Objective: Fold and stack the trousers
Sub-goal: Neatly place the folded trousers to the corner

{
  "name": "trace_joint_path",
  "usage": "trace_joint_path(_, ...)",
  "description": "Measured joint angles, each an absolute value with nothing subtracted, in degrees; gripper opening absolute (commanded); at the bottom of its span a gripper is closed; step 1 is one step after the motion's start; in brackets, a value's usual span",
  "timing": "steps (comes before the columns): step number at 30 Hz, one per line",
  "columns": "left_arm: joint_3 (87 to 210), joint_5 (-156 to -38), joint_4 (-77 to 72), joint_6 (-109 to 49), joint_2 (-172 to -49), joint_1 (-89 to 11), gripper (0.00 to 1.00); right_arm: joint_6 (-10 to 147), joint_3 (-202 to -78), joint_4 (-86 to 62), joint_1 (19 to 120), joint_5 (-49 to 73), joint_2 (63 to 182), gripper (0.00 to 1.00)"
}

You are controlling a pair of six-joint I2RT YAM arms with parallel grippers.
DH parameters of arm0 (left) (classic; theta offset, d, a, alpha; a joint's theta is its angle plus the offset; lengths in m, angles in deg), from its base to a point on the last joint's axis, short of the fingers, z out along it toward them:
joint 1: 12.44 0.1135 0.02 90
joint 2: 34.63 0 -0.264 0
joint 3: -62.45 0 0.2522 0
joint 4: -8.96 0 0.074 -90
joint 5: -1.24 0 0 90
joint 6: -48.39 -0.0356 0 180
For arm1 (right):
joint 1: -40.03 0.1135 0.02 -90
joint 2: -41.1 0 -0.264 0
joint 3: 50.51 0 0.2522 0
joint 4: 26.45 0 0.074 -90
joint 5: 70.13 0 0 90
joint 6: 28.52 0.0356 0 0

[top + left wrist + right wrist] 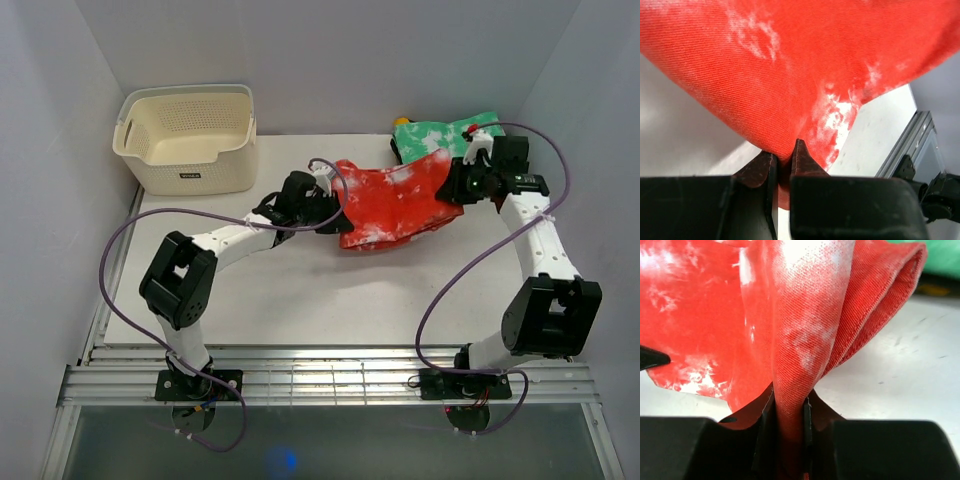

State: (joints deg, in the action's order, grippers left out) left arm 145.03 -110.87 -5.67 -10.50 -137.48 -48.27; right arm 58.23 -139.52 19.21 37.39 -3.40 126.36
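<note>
You hold the red, white-mottled cotton trousers (395, 205) spread over the white table (300, 300), toward its far middle: left gripper (785, 152) pinched tight on one edge, right gripper (789, 397) clamped on a folded edge, probably to stack them on the green trousers.

From the red trousers (395, 205), we find bare table (320, 300) open between 4 and 8 o'clock. The basket (187, 140) stands well apart at 10 o'clock. The green trousers (430, 135) crowd 1 o'clock, near the back wall (330, 60).
</note>
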Motion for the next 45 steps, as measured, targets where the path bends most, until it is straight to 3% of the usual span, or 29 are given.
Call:
trace_joint_path(8, 165.03, -111.17, 4.28, -18.26, -144.50, -50.74, 0.00, 56.07, -155.25, 18.77, 30.40, -0.30, 126.99, 0.08)
trace_joint_path(13, 181.35, -111.67, 15.55, -20.92, -158.99, -51.64, 0.00, 55.81, -161.29, 11.38, 26.38, 3.94, 131.32, 0.08)
trace_joint_path(24, 209.02, -108.90, 32.17, -27.07, -191.53, -52.53, 0.00, 55.39, -160.98, -1.82, 24.06, 12.73, 144.74, 0.08)
trace_joint_path(45, 216.22, -107.39, 37.04, -35.11, -198.16, -52.66, 0.00, 56.79, -160.83, -12.66, 24.34, 17.23, 153.42, 0.08)
